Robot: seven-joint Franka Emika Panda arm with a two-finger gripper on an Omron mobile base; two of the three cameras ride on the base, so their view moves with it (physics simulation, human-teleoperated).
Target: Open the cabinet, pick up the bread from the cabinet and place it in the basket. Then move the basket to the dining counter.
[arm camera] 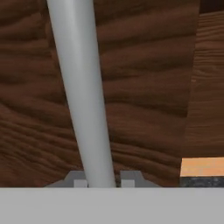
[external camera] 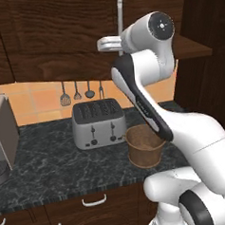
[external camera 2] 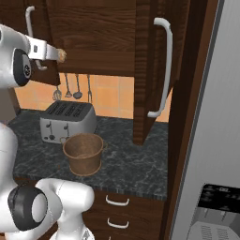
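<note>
The jaws (arm camera: pixel 103 180) are open around the silver bar handle (arm camera: pixel 81 92) of the cabinet (external camera: pixel 51 33), one fingertip (arm camera: pixel 78 179) on each side of the bar, with the dark wood door right behind it. In the right base view the other door (external camera 2: pixel 150 70) hangs open off to the side. There's a small tan lump by the hand in that view, can't tell if it's the bread. Well below the jaws, the basket (external camera: pixel 144 145) sits upright on the black speckled table (external camera: pixel 51 161), just beside the toaster (external camera: pixel 98 122). A row of utensils (external camera: pixel 77 92) hangs on the orange tile wall behind the toaster.
</note>
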